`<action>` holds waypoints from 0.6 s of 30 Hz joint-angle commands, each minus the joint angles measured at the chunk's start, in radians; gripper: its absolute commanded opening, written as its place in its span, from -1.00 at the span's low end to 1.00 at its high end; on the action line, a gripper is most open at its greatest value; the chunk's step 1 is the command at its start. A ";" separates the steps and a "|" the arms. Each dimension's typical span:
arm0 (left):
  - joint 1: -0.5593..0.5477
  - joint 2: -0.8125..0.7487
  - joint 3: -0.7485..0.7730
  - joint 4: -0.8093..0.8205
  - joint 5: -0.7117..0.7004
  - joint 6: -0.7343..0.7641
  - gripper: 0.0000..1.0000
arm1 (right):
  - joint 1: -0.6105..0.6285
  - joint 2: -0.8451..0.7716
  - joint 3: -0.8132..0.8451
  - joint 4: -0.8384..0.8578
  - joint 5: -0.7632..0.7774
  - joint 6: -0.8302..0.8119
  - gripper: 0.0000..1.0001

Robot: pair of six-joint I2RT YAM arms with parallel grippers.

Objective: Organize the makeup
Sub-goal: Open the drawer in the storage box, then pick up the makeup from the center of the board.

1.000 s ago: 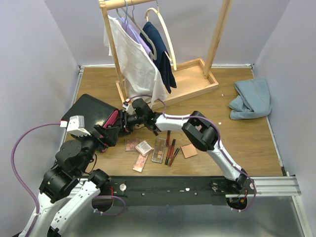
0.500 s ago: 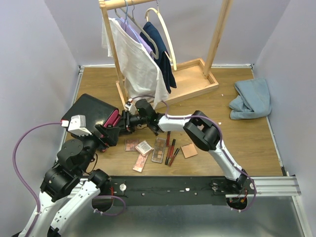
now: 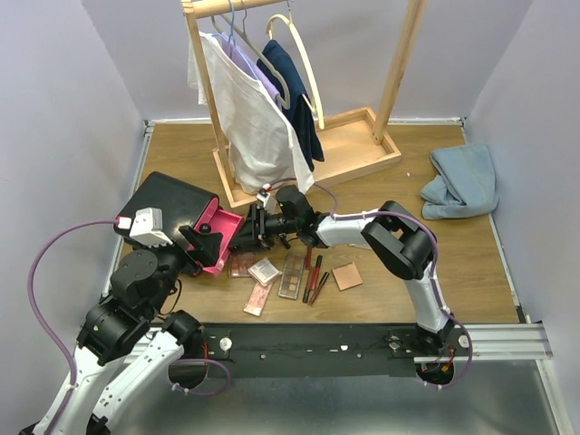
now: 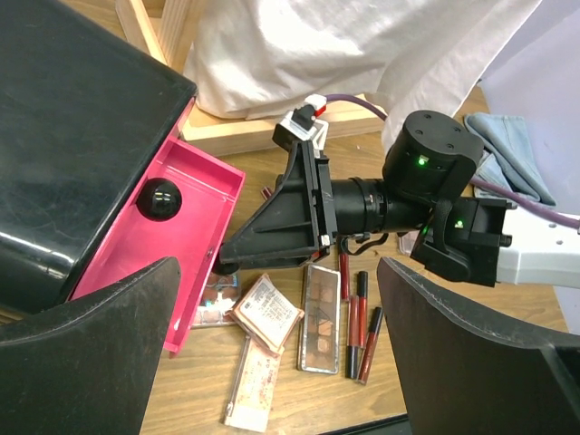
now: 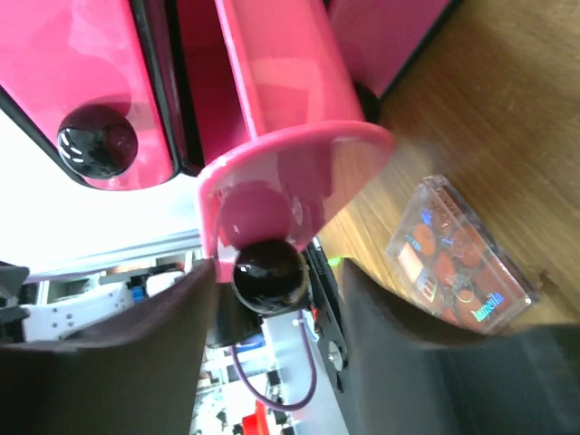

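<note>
The makeup lies in a loose cluster on the wooden table: a long palette (image 3: 292, 275), a pink palette (image 3: 258, 297), a square compact (image 3: 347, 275), a tilted compact (image 3: 265, 270) and dark-red tubes (image 3: 313, 272). The left wrist view shows the long palette (image 4: 323, 316), the tilted compact (image 4: 269, 313) and the tubes (image 4: 360, 308). My right gripper (image 3: 243, 237) is opening around the black knob (image 5: 269, 272) of a pink drawer (image 3: 217, 237) pulled out of the black case (image 3: 163, 201). A clear-lidded palette (image 5: 458, 263) lies just beside it. My left gripper (image 4: 281, 362) is open and empty above the cluster.
A wooden clothes rack (image 3: 335, 159) with a white shirt and a dark garment stands behind the case. A blue cloth (image 3: 462, 181) lies at the back right. A second drawer with its own knob (image 5: 97, 142) is shut above the open one.
My right gripper has moved right and toward me with the knob, and the pink drawer has slid out of the case. My left arm has shifted slightly.
</note>
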 commanded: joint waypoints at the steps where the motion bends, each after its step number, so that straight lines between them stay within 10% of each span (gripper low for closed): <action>1: 0.004 0.021 0.008 0.022 0.042 0.025 0.97 | -0.008 -0.027 -0.017 0.018 0.016 -0.075 0.52; 9: 0.004 0.052 0.016 0.020 0.119 0.070 0.97 | -0.029 -0.134 -0.030 -0.181 -0.007 -0.350 0.70; 18: 0.004 0.130 0.037 0.040 0.217 0.123 0.96 | -0.031 -0.285 -0.011 -0.626 -0.171 -1.073 0.93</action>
